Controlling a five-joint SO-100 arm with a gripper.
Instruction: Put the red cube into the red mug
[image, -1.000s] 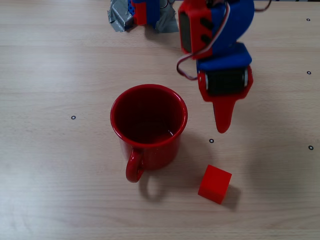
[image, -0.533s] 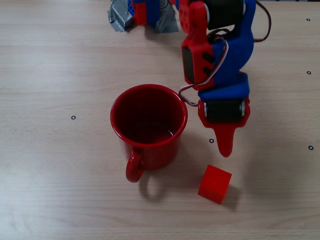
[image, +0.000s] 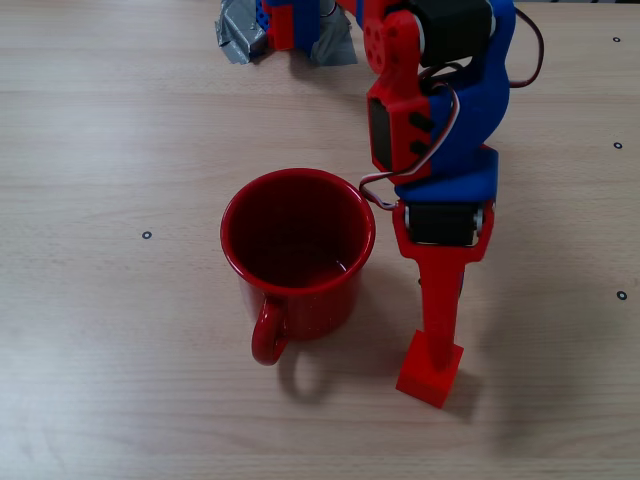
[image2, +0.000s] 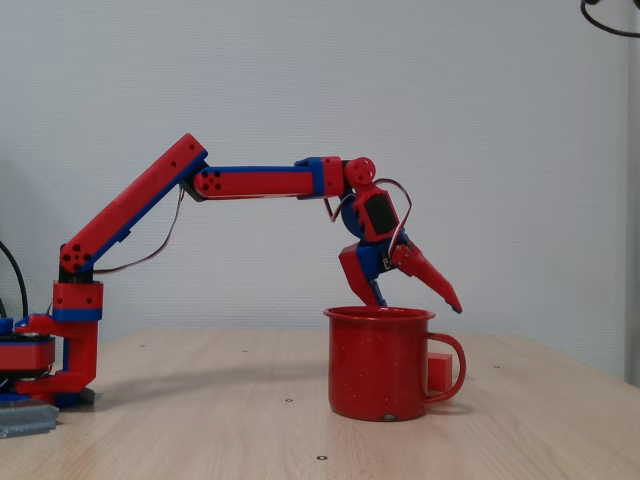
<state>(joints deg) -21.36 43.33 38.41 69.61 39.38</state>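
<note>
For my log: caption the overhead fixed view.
Gripper above the red cube, right of the upright red mug.

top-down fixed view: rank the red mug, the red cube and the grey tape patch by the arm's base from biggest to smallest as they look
1. red mug, clearly largest.
2. grey tape patch, cut off by the frame edge and partly hidden by the base, so its rank is unsure.
3. red cube, partly covered by the tool's finger.
</note>
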